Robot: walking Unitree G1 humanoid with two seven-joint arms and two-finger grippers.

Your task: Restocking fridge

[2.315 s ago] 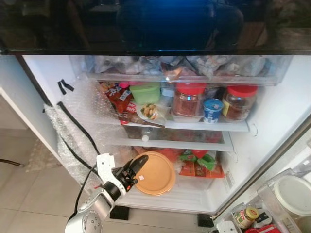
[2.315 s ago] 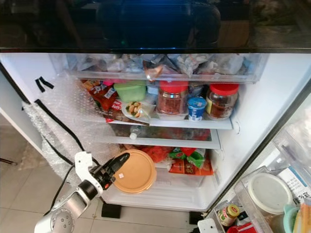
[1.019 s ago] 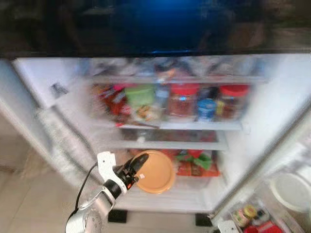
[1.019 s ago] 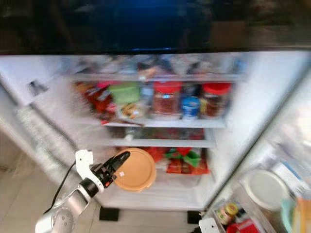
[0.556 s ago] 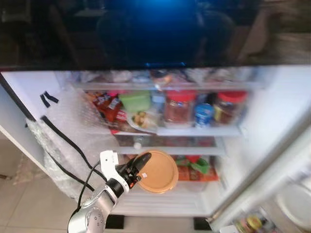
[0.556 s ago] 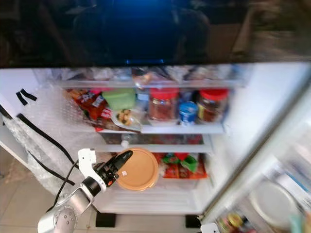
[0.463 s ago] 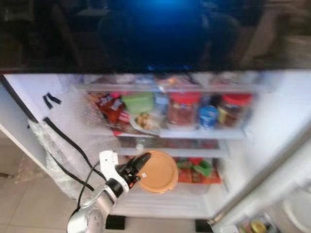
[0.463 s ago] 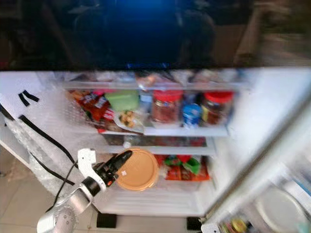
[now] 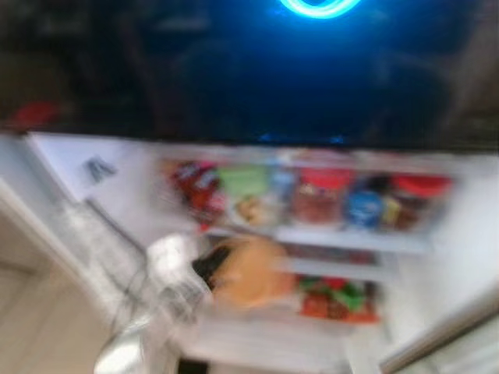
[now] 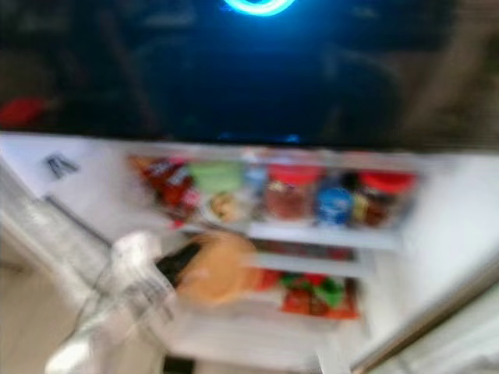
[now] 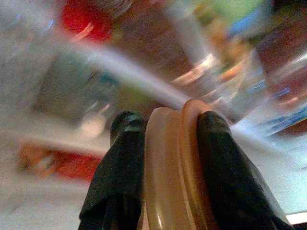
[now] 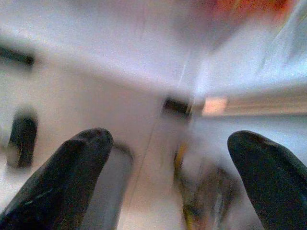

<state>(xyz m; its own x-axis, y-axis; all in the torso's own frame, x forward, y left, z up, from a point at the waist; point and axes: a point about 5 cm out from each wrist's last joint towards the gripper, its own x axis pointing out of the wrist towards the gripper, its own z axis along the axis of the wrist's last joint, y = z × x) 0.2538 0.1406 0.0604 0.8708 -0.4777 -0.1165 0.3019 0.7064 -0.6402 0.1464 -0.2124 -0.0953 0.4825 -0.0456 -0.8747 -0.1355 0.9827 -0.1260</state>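
Head cams blurred. My left gripper [image 11: 168,129] pinches the tan round container [image 11: 175,167] on edge, one finger each side; it's in front of the open fridge [image 10: 437,226] at middle-shelf height. Contents can't be seen. Upper shelf: two red-lidded jars [image 10: 290,191], a blue tub [image 10: 335,204], a green tub [image 10: 216,176]. Right gripper [image 12: 168,143] fingers spread wide, empty.

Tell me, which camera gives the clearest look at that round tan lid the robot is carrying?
The left wrist view: the tan lid shows edge-on, pinched between the left gripper fingers. Both eye views give only a blurred tan disc before the fridge shelves.
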